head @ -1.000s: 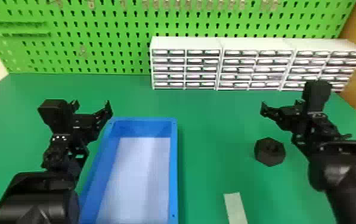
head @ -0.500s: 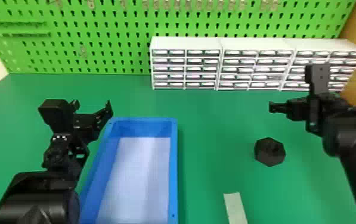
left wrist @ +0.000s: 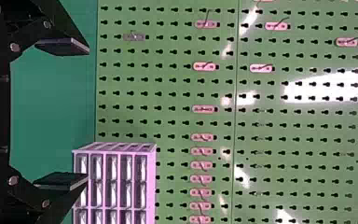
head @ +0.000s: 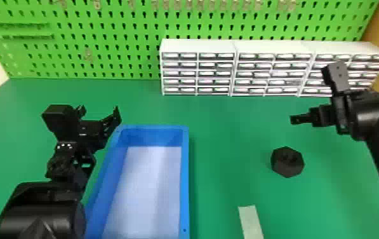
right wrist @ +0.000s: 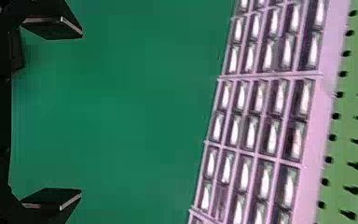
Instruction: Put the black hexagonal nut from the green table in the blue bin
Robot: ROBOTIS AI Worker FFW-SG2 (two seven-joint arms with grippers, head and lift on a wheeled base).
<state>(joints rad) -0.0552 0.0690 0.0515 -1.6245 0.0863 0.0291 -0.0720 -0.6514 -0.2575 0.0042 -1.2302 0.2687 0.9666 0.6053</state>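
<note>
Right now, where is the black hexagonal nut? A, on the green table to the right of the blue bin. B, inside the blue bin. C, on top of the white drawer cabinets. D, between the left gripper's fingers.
A: the black hexagonal nut sits on the green table, to the right of the blue bin.

The nut is black, the bin blue, the pegboard green, dotted black.
</note>
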